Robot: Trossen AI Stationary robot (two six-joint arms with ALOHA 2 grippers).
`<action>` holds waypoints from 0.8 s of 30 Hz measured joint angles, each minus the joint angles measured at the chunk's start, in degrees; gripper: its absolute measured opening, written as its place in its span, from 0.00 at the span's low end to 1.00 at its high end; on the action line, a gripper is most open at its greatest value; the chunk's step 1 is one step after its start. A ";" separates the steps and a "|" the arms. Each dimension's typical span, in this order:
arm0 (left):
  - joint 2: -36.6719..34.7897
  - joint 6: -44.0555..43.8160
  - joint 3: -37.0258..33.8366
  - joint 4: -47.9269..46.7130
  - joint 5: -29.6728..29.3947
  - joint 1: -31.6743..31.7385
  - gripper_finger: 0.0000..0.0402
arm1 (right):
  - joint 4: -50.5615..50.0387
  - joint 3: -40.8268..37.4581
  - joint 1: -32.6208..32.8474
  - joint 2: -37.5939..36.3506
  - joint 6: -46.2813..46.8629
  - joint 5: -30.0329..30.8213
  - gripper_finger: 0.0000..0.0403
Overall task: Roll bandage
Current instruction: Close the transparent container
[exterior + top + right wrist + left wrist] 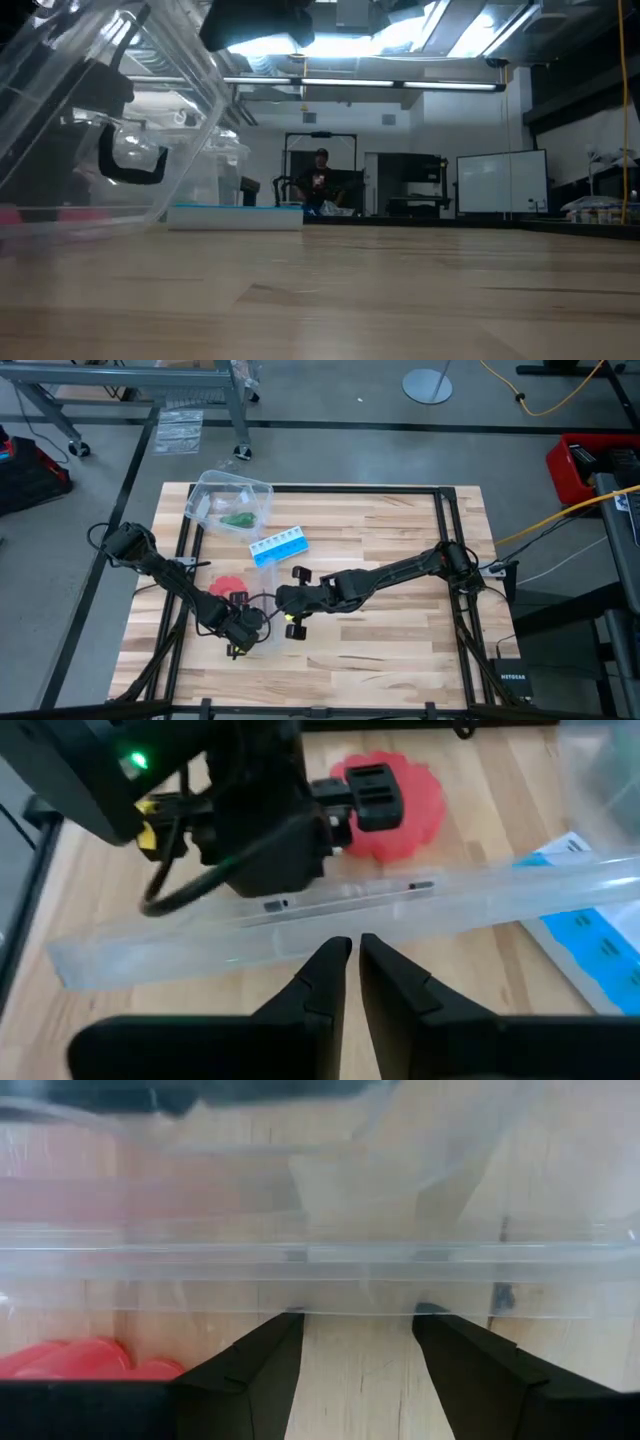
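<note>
Green bandage (238, 519): soft small bundle inside clear plastic tub (262, 494), far from both grippers.
Left gripper (356, 1332): half open, at clear lid (320, 1265) edge.
Right gripper (352, 948): nearly closed, empty.

A pale butcher-block wooden table (400, 610) framed with black metal rails carries several loose items. Near its far left corner sits a clear plastic tub (205, 495) with rounded corners. Just beside the tub lies a blue-and-white pill box (279, 547), a flat strip of compartments set at a slant. Nearer the front, a red round disc (228, 581) with a wavy edge lies flat on the wood, with a long clear plastic lid (340, 910) standing on edge close to it. Across the room beyond the table, a person (320, 180) is seated.
</note>
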 joint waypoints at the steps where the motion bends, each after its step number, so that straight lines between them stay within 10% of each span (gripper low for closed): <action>1: 0.00 -0.01 0.00 0.00 -0.01 0.00 0.49 | 0.26 -0.04 0.00 0.00 -0.02 -0.17 0.10; 24: 0.09 7.00 -0.02 3.42 -0.67 0.70 0.49 | 7.48 -0.37 0.02 2.06 -1.98 -2.19 0.10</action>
